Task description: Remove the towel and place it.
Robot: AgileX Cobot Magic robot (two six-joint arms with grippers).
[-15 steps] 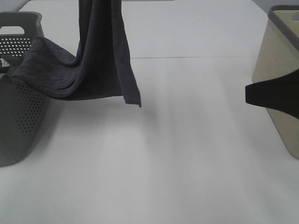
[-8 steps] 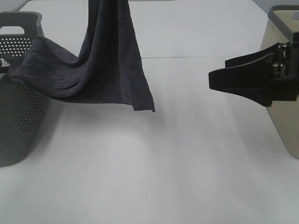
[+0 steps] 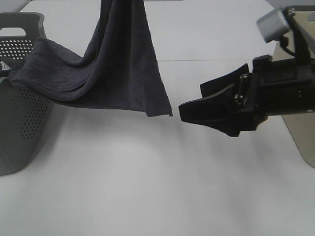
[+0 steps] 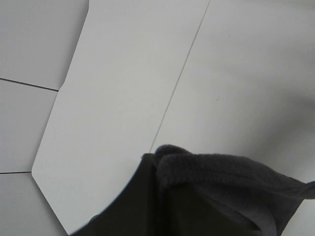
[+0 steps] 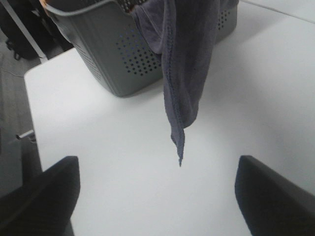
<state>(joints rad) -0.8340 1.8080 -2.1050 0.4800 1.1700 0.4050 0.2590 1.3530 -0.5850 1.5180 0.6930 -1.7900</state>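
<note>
Left jaws largely behind bunched towel [image 4: 221,184]

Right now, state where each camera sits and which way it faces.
Exterior high: mounted high, looking down across the table at the towel, grey basket and beige bin; the open right gripper shows.
Left wrist: on the left arm, looking down at the table; the left gripper shows, shut on the towel.
Right wrist: on the right arm, facing the basket and hanging towel; both spread fingers show.
Shared: exterior and right wrist views both show the towel's hanging corner and the basket.
</note>
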